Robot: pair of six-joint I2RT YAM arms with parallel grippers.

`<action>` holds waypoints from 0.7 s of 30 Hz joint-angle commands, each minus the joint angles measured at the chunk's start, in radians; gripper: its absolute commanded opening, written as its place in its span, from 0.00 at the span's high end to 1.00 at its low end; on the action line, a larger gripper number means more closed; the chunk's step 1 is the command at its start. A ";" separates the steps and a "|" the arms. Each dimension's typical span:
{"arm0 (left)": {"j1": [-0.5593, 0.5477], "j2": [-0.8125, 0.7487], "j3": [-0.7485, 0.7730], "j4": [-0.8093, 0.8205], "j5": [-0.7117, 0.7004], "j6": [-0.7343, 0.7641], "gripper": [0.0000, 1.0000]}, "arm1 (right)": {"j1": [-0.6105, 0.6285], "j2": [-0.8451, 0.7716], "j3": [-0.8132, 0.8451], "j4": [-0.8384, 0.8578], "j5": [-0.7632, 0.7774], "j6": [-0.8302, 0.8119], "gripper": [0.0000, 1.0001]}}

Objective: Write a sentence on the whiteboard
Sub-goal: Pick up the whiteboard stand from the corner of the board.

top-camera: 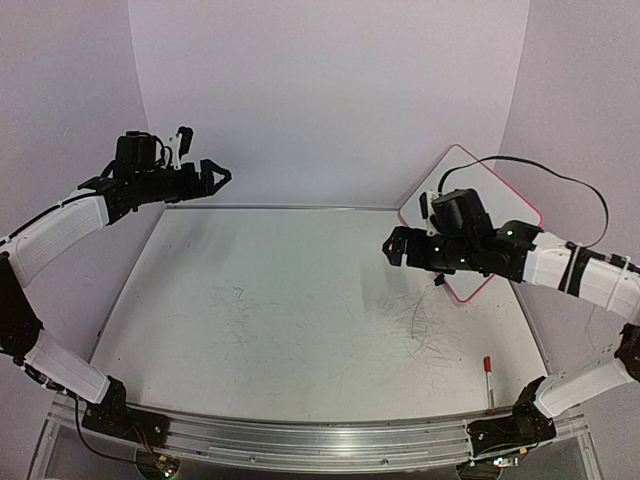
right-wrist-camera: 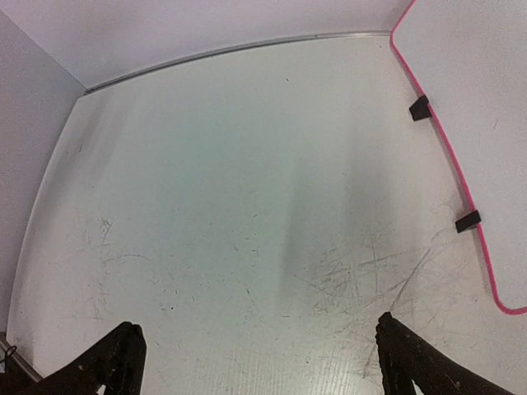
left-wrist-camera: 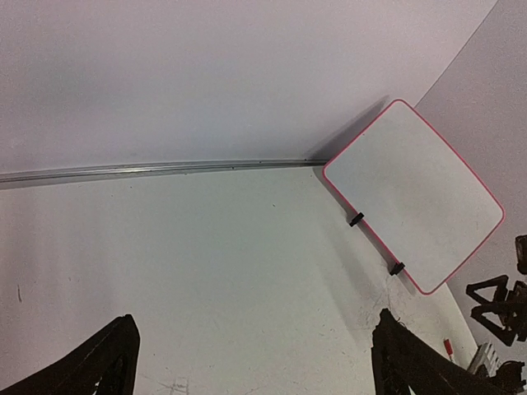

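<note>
The whiteboard [top-camera: 510,200] is sitting at the far right corner of the surface [top-camera: 280,310], turned cornerwise so that one corner is pointing toward the back wall and showing in front of it. It is leaning, not lying flat. Its thin red rim is running all the way round, and two small black clips [left-wrist-camera: 356,219] are gripping the edge that is facing left and near. The part of its face that is showing is looking plain white. The right hand [top-camera: 392,248] is hovering above the surface just to the left of the whiteboard, pointing left, with its fingers [right-wrist-camera: 412,362] standing wide apart and holding nothing. The right arm is crossing in front of the middle of the whiteboard in the overhead view. The left hand [top-camera: 222,178] is hanging high over the far left corner, pointing right, well apart from the whiteboard, its fingers [left-wrist-camera: 99,362] also spreading wide and gripping nothing. A pen [top-camera: 487,378] with a red end is lying on the surface near the right arm's base, touching neither hand. Grey scribbles [top-camera: 425,325] are marking the surface between the pen and the whiteboard.
</note>
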 commanded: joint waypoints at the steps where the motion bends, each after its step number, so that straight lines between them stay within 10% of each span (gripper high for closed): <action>1: -0.001 0.026 0.065 0.004 0.012 0.047 0.01 | 0.010 0.102 0.055 0.047 0.146 0.261 0.02; 9: -0.012 0.016 0.042 -0.011 0.091 0.055 0.01 | -0.003 0.190 0.002 -0.056 0.426 0.790 0.02; 21: -0.034 -0.067 -0.020 -0.012 0.038 0.090 0.01 | -0.182 0.496 0.160 -0.141 0.472 0.882 0.14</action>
